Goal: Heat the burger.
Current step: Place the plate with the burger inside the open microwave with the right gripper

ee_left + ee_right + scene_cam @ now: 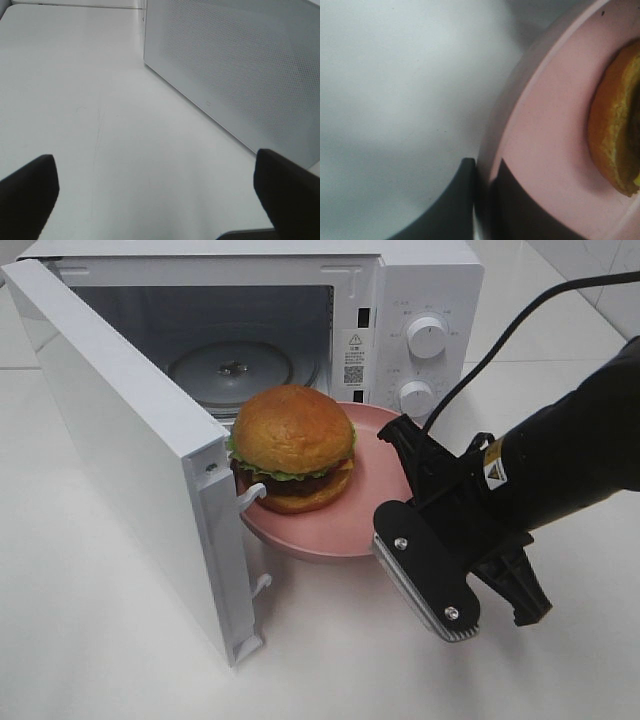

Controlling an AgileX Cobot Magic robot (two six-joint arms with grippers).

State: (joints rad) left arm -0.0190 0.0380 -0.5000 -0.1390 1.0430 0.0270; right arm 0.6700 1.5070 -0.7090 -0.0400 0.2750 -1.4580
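The burger (292, 445), with a golden bun, green lettuce and dark filling, sits on a round pink plate (355, 525). The plate is just in front of the open microwave (430, 300) cavity. My right gripper (390, 510) comes in from the right and is shut on the plate's near right rim. In the right wrist view its dark fingers (455, 200) pinch the pink rim (520, 90), and the burger's (615, 130) edge shows beyond. My left gripper (160, 195) is open and holds nothing. It is above the white table, beside the microwave's perforated side wall (240, 65).
The microwave door (130, 440) swings out wide to the left, with its edge close to the plate's left side. A glass turntable (235, 368) lies inside the cavity. Two knobs (427, 337) sit on the panel to the right. A black cable (520, 325) trails over the right arm.
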